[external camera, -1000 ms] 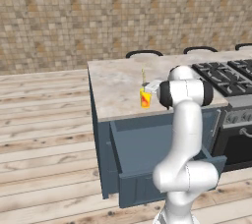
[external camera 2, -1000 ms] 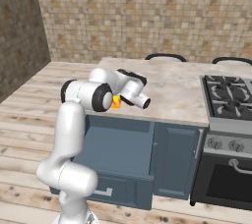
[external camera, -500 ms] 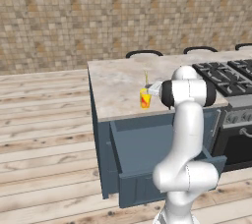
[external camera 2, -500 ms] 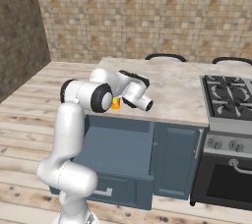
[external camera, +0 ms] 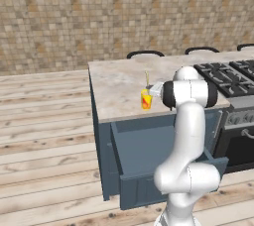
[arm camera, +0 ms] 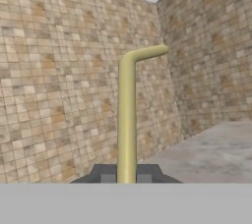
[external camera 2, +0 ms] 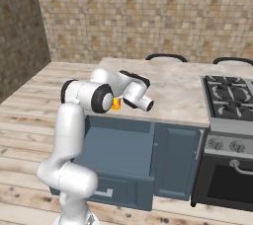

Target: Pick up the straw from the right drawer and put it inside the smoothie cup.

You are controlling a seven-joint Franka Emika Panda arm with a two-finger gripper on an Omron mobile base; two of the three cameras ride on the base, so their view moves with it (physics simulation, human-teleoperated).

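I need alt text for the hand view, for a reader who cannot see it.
A pale-yellow straw stands upright between the gripper's two dark fingertips, its short bent tip pointing right. Behind it are tan tiled walls meeting in a corner, and a grey stone countertop at lower right.

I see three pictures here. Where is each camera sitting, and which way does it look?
Left base view: behind the arm on its left, looking forward and down at the counter, the open drawer and the cup; the white arm rises at lower right.
Right base view: behind on the right, same scene; the arm rises at lower left.
Hand view: on the hand, looking along the fingers, which clamp the upright straw before a tiled wall.
The base views share counter, drawer, cup and stove.
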